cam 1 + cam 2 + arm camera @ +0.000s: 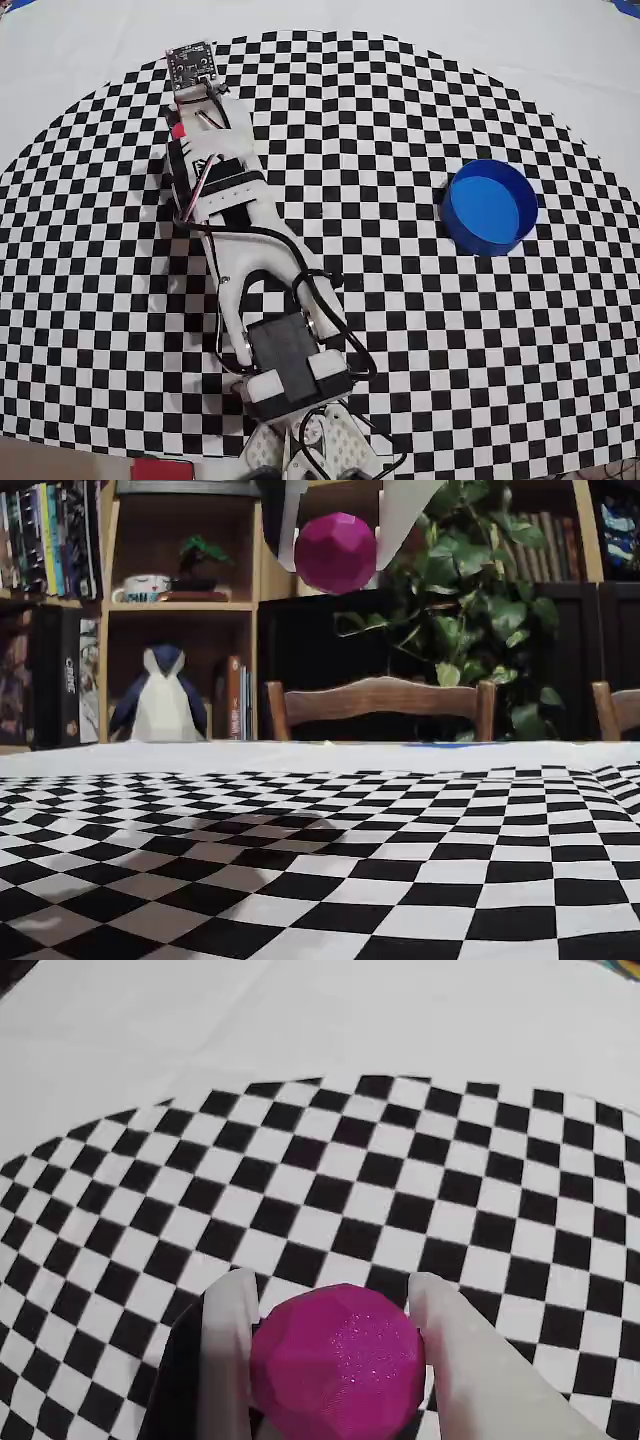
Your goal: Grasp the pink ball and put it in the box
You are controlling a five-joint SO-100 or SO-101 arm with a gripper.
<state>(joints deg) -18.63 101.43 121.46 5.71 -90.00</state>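
Note:
The pink ball [338,1365] is a faceted magenta sphere clamped between my gripper's [333,1285] two white fingers [228,1350]. In the fixed view the pink ball [336,552] hangs high above the checkered table, with the gripper [335,565] shut on it from above. From overhead only a sliver of the pink ball [178,131] shows beside the arm at the upper left, where the gripper [186,126] is mostly hidden under the wrist. The box [489,205], a round blue tub, stands far off on the right side of the cloth with nothing inside.
The white arm [250,260] stretches from the bottom edge up to the upper left over the checkered cloth [400,330]. Beyond the table's far edge in the fixed view are chairs [380,705], shelves and a plant [470,610].

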